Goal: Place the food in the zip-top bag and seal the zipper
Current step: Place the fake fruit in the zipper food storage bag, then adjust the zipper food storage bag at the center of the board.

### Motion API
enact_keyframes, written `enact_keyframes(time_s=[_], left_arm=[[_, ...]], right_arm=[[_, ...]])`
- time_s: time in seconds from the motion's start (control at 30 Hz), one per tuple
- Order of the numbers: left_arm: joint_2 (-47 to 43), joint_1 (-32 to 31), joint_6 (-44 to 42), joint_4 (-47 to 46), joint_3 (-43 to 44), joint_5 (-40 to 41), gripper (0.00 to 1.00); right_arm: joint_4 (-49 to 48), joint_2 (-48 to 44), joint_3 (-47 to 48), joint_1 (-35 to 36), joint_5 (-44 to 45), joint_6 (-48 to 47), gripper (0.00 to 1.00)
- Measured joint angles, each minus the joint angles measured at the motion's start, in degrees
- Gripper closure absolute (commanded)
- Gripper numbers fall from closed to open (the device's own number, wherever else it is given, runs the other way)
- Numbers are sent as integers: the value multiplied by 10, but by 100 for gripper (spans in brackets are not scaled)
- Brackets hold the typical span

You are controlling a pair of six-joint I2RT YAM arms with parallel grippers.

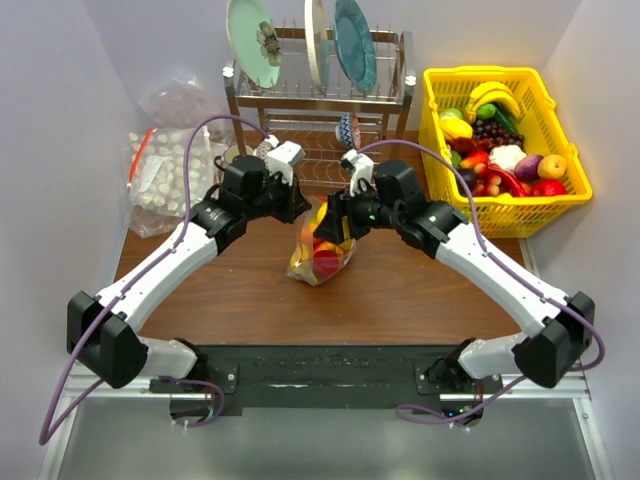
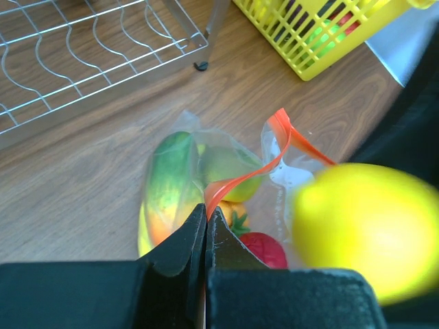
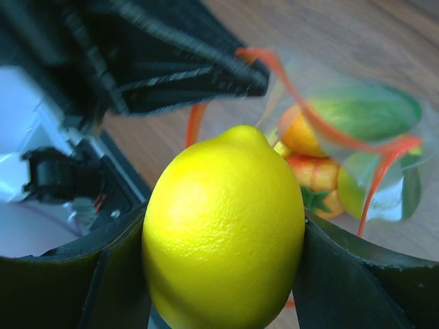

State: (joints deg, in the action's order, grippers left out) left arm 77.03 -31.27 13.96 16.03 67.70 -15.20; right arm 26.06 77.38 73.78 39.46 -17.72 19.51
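The clear zip-top bag (image 1: 320, 255) stands in the middle of the table, holding several toy fruits: green-yellow, orange and red pieces (image 2: 171, 185). My left gripper (image 2: 206, 214) is shut on the bag's red zipper strip (image 2: 274, 154) and holds the mouth up. My right gripper (image 3: 223, 274) is shut on a yellow lemon (image 3: 223, 229), held just above the bag's open mouth (image 3: 343, 137). The lemon also shows blurred in the left wrist view (image 2: 367, 229). In the top view both grippers meet over the bag, the left gripper (image 1: 298, 208) on its left and the right gripper (image 1: 335, 215) on its right.
A yellow basket (image 1: 432, 150) of toy fruit stands at the back right. A metal dish rack (image 1: 320, 90) with plates stands behind the bag. A larger clear bag of pale lumps (image 1: 165, 175) lies at the back left.
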Motion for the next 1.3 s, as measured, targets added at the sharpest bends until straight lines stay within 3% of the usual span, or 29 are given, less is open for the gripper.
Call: enact_keyframes(time_s=[0.1,0.2,0.3,0.33,0.4,0.7,0.83,1.03,1.07,1.2,1.3], left_arm=[[0,0,7,0,1,-9,100],[0,0,20,0,1,-24,100],[1,0,32,0,2,-39,100],[2,0,35,0,2,-43,100],[6,0,40,0,5,-53,100],[26,0,49,16,24,-72,100],[28,0,50,18,26,-72,100],[28,0,49,21,26,-71,100],[28,0,49,21,27,-71,100],[28,0,49,24,28,-71,100],[28,0,49,25,28,-71,100]], right_arm=[[4,38,21,17,49,-4,55],[10,59,22,31,90,-4,48],[20,71,22,40,133,0,27],[22,71,21,41,150,2,10],[18,70,17,41,176,13,6],[1,36,7,40,226,31,6],[8,12,7,40,240,30,1],[14,-86,-30,40,281,41,1],[19,-99,-37,40,288,42,3],[39,-100,-53,40,302,59,33],[52,-98,-85,40,307,82,35]])
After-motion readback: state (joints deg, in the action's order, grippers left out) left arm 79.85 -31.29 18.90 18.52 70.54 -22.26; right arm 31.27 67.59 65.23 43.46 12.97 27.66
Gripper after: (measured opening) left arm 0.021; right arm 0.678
